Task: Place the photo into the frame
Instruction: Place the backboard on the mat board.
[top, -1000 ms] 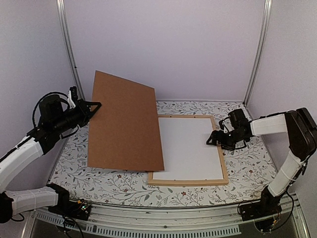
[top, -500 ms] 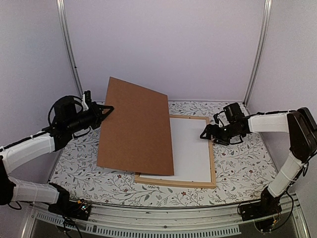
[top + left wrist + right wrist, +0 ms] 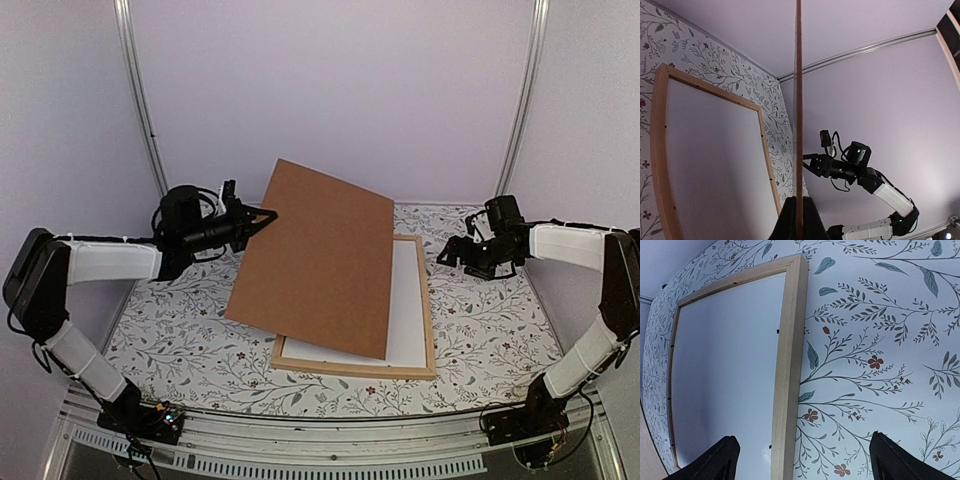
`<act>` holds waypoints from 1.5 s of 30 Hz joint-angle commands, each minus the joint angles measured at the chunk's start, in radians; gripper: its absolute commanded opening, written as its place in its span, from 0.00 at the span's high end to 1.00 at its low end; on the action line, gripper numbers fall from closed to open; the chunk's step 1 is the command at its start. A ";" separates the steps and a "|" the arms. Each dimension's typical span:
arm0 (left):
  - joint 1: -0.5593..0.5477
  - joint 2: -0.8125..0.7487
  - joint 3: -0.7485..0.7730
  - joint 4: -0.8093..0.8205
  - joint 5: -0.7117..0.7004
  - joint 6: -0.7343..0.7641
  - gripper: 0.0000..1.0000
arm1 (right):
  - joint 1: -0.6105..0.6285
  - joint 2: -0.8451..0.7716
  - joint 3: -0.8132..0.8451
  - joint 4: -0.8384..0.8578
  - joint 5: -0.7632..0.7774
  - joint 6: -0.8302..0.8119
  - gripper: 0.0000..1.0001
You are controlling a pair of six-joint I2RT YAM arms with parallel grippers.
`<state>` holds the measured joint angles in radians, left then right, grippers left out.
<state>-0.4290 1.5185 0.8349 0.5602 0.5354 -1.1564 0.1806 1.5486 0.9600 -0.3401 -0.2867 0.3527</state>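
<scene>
Swung rightward since a moment ago, the brown backing board (image 3: 320, 260) now covers more of the frame (image 3: 350, 367), and the right gripper (image 3: 447, 257) has drawn back off the frame's right rail.

Nearest to me, the frame lies flat on the floral table cover (image 3: 180, 320), its light wood near rail fully showing. Inside it lies a plain white sheet, which I take to be the photo (image 3: 405, 310) with its white back up; no printed side shows. Only a strip along the right and a sliver along the near rail are uncovered.

Over the frame's left and middle the backing board leans, near edge low and far edge raised. Whether that near edge touches the frame I cannot tell.

At the board's far left corner the left gripper (image 3: 258, 217) is clenched on the board's edge; its wrist view shows the thin edge running straight up out of the pinched fingertips.

Farther right, the right gripper hangs over the table cover just beyond the frame's far right corner, jaws spread wide and grasping nothing. Its wrist view shows both fingertips apart above the rail and the cover.
</scene>
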 commanded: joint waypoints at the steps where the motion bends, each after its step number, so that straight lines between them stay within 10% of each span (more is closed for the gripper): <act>1: -0.050 0.088 0.075 0.221 0.028 -0.107 1.00 | -0.007 -0.025 0.035 -0.046 0.037 -0.037 0.06; 45: -0.201 0.446 0.205 0.264 -0.172 -0.193 1.00 | -0.015 -0.015 0.011 -0.048 0.049 -0.060 0.06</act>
<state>-0.6174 1.9553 1.0004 0.7433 0.3355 -1.3251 0.1688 1.5482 0.9760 -0.3969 -0.2409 0.2981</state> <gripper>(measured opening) 0.036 0.944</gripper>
